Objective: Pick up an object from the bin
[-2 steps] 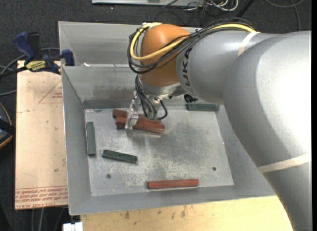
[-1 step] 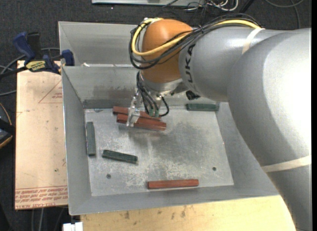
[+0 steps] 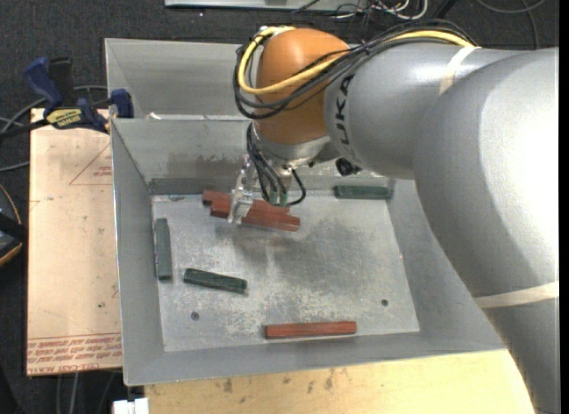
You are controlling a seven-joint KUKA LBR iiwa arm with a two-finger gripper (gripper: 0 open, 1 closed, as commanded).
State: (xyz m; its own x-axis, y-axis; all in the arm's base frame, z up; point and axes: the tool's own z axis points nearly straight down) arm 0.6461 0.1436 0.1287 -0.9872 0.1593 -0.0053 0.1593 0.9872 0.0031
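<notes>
Six bars are in the grey metal bin point(image 3: 133, 168). The fingers point(image 3: 238, 203) are clamped round a red-brown bar point(image 3: 271, 218) near the back wall; it sticks out on both sides of them. Left of the fingers lies an upright green bar point(image 3: 162, 248), below them a slanted green bar point(image 3: 214, 281), right a third green bar point(image 3: 362, 192). A red bar point(image 3: 310, 330) lies by the front rim, well apart. The floor below and right of the fingers is bare.
</notes>
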